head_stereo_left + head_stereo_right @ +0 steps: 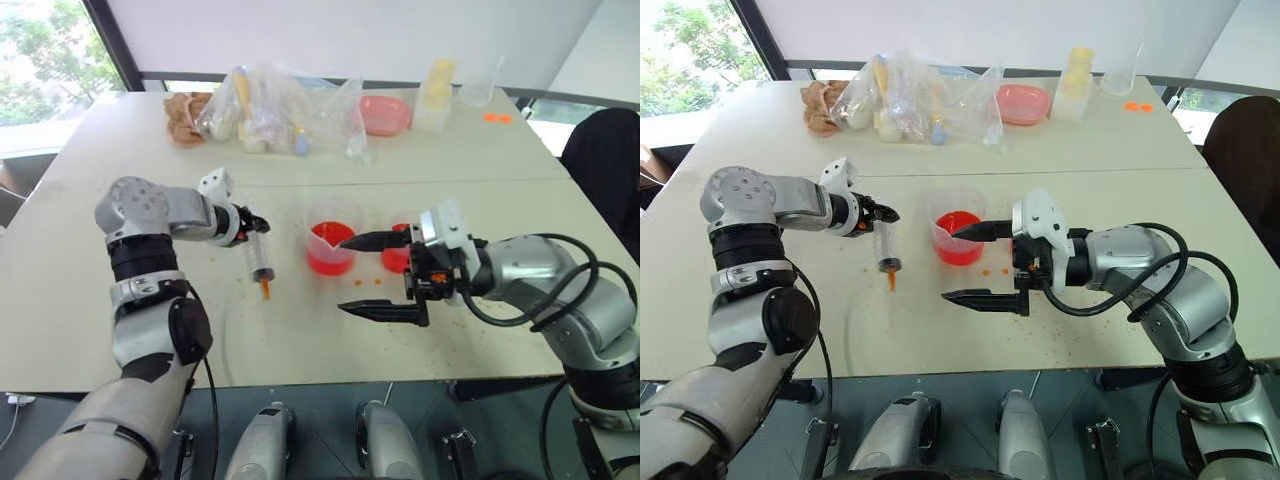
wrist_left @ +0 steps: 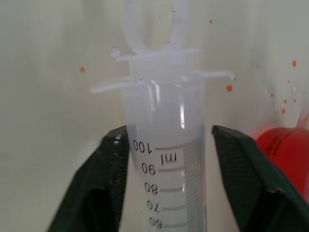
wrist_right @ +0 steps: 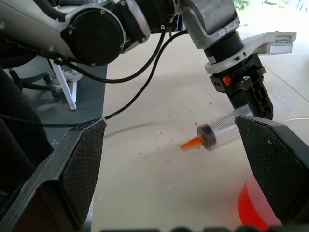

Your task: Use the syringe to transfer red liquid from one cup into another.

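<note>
Syringe (image 1: 259,257) lying on the table (image 1: 90,300), orange tip toward the robot, plunger end away, just left of the clear cup (image 1: 333,237) holding red liquid (image 1: 331,261). Left gripper (image 1: 256,224) at the plunger end of the barrel; in the left wrist view both black fingers (image 2: 104,183) flank the barrel around the upper scale marks, one finger against it, the other with a small gap showing, so jaws parted, not clamped. Right gripper (image 1: 356,275) hovering level over the table just right of that cup, fingers spread wide, nothing between them. Second cup with red contents (image 1: 397,255) right behind the right gripper's upper finger, mostly hidden. Orange specks scattered on the tabletop around the syringe tip and cups. At the far side of the table: clear plastic bags (image 1: 280,112), a pink dish (image 1: 385,114), a pale yellow bottle (image 1: 436,92), an empty clear cup (image 1: 480,82).
</note>
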Controlling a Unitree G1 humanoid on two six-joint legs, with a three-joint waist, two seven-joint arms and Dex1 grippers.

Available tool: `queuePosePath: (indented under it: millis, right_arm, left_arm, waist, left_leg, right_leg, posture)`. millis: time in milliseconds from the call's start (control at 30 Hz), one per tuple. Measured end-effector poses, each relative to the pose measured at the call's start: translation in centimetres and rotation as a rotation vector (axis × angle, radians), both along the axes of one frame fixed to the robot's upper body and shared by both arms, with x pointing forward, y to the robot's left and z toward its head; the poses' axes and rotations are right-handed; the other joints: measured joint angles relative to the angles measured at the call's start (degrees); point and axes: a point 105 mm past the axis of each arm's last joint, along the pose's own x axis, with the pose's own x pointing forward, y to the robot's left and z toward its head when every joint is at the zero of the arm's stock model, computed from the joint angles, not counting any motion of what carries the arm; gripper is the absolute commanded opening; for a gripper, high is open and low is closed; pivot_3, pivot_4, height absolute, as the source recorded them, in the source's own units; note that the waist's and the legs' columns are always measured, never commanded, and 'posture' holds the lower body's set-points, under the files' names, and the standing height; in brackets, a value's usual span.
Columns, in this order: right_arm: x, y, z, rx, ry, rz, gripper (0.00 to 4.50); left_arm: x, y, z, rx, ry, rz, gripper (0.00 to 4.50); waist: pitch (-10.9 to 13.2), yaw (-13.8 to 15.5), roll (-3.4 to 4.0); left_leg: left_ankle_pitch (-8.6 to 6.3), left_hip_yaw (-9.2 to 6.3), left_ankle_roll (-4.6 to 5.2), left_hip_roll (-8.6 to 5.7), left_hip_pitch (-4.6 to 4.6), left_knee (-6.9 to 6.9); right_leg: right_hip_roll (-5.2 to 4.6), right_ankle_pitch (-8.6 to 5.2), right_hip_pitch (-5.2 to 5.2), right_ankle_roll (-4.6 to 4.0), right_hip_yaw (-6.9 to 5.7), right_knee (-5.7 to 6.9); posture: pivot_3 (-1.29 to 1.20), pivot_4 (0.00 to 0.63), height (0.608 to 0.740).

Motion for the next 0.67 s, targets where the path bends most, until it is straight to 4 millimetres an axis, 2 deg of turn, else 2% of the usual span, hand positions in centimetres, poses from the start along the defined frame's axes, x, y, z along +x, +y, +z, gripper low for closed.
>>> queuePosePath:
  millis: [67,200,333,467,500,567,667]
  right_arm:
    - [0.1,-0.1,-0.3,-0.004,0.005,-0.011,4.50]
    - [0.1,-0.2,-0.6,-0.005,0.013,-0.026,4.50]
    - [0.2,-0.7,-1.1,-0.008,0.030,-0.058,4.50]
    - [0.7,-2.7,-0.3,0.039,0.040,-0.172,4.50]
    - [0.8,-3.4,0.3,0.069,0.036,-0.213,4.50]
    - [0.9,-4.7,1.2,0.117,0.031,-0.284,4.50]
    - [1.1,-6.7,1.8,0.171,0.034,-0.416,4.50]
  left_arm:
    - [-0.2,0.1,-0.4,0.001,0.015,0.012,4.49]
    - [-0.2,0.4,0.2,0.010,-0.004,0.037,4.49]
    - [-0.1,1.2,1.9,0.051,-0.107,0.069,4.49]
    - [-0.3,4.1,5.3,0.228,-0.412,0.155,4.49]
    - [-0.7,4.1,6.9,0.218,-0.525,0.136,4.49]
    - [-1.8,4.2,8.5,0.238,-0.683,0.065,4.49]
    - [-3.3,4.0,9.2,0.276,-0.822,-0.045,4.49]
  waist:
    - [0.00,0.01,0.00]
    - [0.00,0.00,-0.01]
    - [0.00,-0.07,-0.01]
    - [-0.01,-0.38,0.01]
    - [-0.01,-0.24,0.01]
    - [-0.02,-0.20,0.03]
    - [-0.06,0.13,0.08]
  left_leg:
    - [0.00,0.00,0.00,-0.01,0.00,0.00]
    - [0.01,0.00,-0.02,-0.02,0.00,0.00]
    - [0.04,0.01,-0.06,-0.08,0.00,0.00]
    - [0.21,0.05,-0.37,0.01,0.01,-0.09]
    - [0.21,0.04,-0.37,0.02,0.01,-0.10]
    - [0.18,0.06,-0.32,0.04,0.01,-0.11]
    - [0.04,0.07,-0.07,0.05,0.03,-0.11]
  right_leg:
    - [0.00,0.00,-0.01,0.00,0.00,0.00]
    - [0.01,0.00,-0.01,-0.01,0.00,0.02]
    - [0.01,0.01,-0.01,-0.01,0.00,0.02]
    - [0.02,0.02,-0.04,-0.05,0.07,0.00]
    - [0.02,0.04,-0.04,-0.08,0.06,-0.05]
    - [0.02,0.04,0.00,-0.11,0.07,-0.08]
    - [0.02,0.02,0.04,-0.20,0.06,-0.19]
  posture:
    - [0.00,0.150,0.740]
    - [0.00,0.150,0.740]
    - [0.00,0.150,0.740]
    - [0.00,0.150,0.740]
    - [0.00,0.150,0.740]
    - [0.00,0.150,0.740]
    - [0.00,0.150,0.740]
